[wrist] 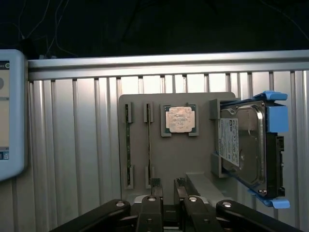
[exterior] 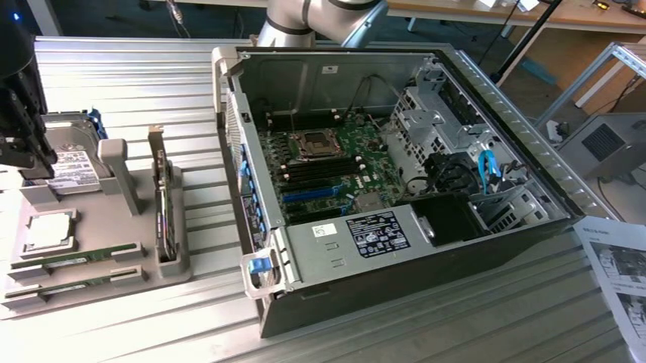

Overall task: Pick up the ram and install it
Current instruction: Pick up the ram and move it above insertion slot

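Observation:
Two ram sticks, thin green boards, lie side by side in slots of the grey tray (exterior: 111,302): one ram stick (exterior: 76,259) (wrist: 128,145) and the other ram stick (exterior: 63,286) (wrist: 148,145). My black gripper (exterior: 29,162) (wrist: 167,186) hangs above the tray, left of the hard drive in the wrist view, well above both sticks. In the wrist view its fingertips (wrist: 155,184) stand a little apart with nothing between them. The open computer case (exterior: 253,227) with its green motherboard (exterior: 338,162) lies to the exterior view's right of the tray.
The tray also holds a hard drive (wrist: 246,145) in blue rails, a square silver processor (exterior: 48,231) (wrist: 179,118) and an upright expansion card (exterior: 162,204). A white-framed screen (wrist: 9,111) stands beside the tray. A printed sheet (exterior: 616,265) lies at the exterior view's right.

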